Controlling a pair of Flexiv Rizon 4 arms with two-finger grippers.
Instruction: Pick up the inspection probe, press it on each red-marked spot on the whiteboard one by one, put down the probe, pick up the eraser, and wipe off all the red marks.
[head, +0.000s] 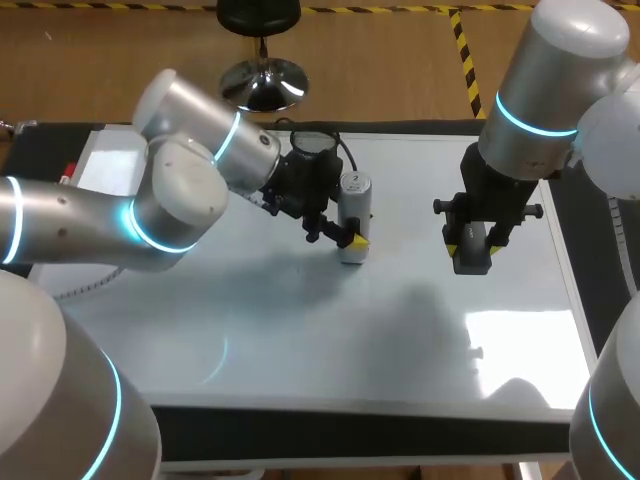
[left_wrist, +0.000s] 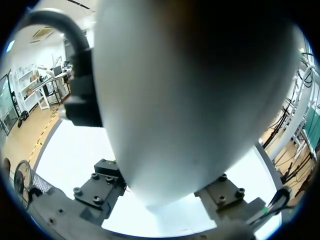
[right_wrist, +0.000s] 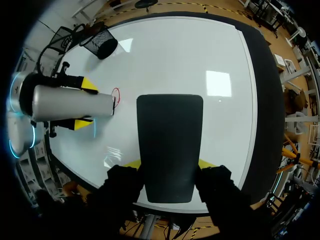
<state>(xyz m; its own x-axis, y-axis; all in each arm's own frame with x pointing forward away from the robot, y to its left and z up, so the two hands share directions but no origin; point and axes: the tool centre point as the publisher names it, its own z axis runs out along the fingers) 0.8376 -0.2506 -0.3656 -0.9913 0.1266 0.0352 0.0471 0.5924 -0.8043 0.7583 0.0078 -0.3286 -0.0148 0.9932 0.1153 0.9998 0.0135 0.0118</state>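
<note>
Probe (head: 354, 200) clamped in left gripper (right_wrist: 85, 103), eraser (right_wrist: 170, 135) clamped in right gripper (right_wrist: 169, 164); tilted probe may slip off red mark (right_wrist: 116, 95).

Glossy white whiteboard (head: 300, 330) bearing one thin red ring mark (right_wrist: 116, 94); silver-grey cylindrical probe (head: 354, 205); matt black rectangular eraser (right_wrist: 170, 145); left gripper (head: 352, 240) and right gripper (right_wrist: 170, 164) black, with yellow fingertips (right_wrist: 131, 163); silver left arm (head: 70, 215) and right arm (head: 560, 60) banded by glowing cyan rings; black bench (head: 350, 435) border.

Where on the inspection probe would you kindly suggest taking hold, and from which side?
On its straight round body, low down, fingers on two opposite sides, coming in slantwise from above and the left. The inspection probe stands about upright with its tip on the whiteboard by a red mark; the left gripper holds it so.
</note>
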